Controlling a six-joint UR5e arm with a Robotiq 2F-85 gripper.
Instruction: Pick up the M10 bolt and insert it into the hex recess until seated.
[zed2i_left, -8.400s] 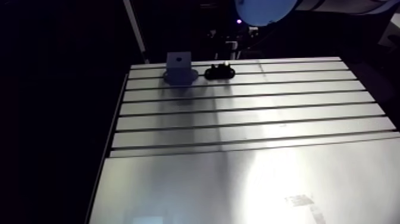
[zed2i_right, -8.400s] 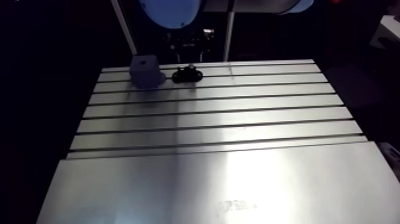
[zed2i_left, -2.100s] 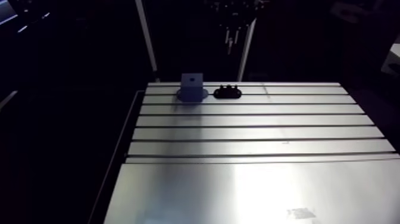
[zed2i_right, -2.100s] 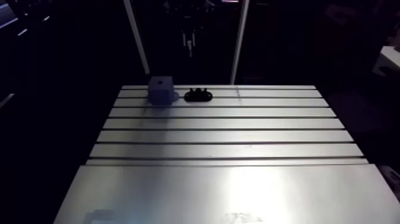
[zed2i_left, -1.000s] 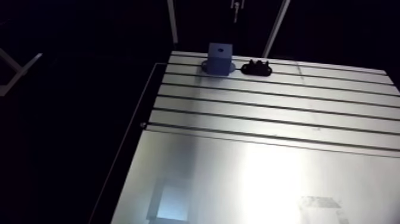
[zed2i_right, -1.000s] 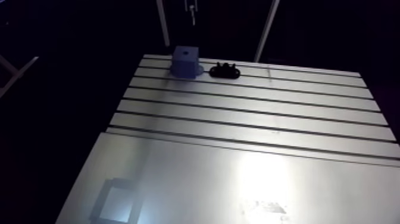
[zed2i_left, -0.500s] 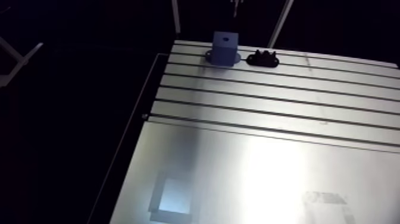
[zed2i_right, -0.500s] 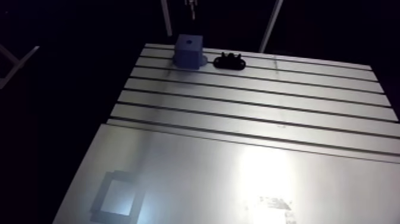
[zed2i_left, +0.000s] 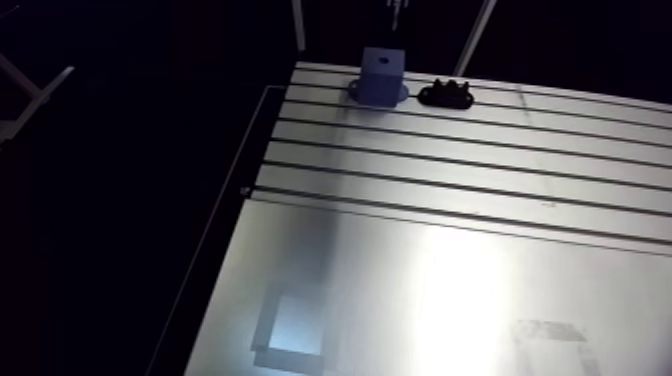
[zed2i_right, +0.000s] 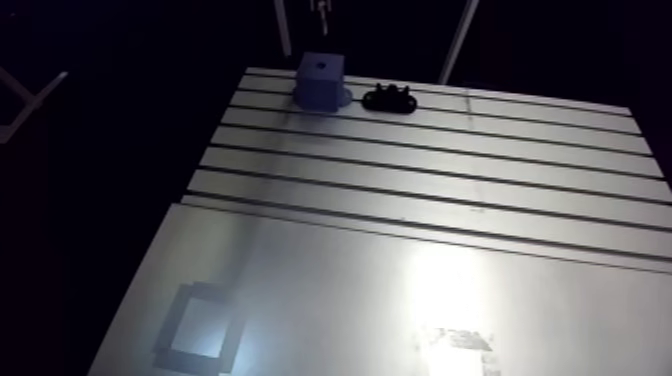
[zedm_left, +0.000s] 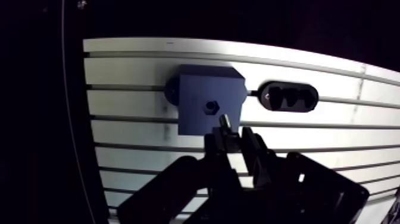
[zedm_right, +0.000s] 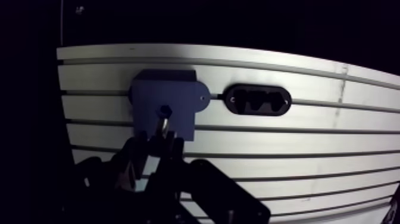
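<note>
A slotted aluminium table (zed2i_left: 450, 280) is shown in the arm view, its nearer part a plain, unslotted sheet. Near the far edge a blue block (zed2i_left: 382, 75) is seen standing upright on a rounded base flange. Just beside it, but apart from it, a black oval holder (zed2i_left: 446, 94) is placed on the same row of slots.

In the wrist view, the top face of the block is seen from above, and the hex recess (zedm_left: 211, 107) is cut into the middle of it. The claw (zedm_left: 233, 140) is held over the block's nearer edge. Its two fingers (zedm_left: 250, 143) are drawn close together and are closed on the M10 bolt (zedm_right: 162, 126). The bolt's pale shank is seen projecting ahead of the fingertips towards the recess. The shank's end is shown still short of the recess; it has not yet entered.
</note>
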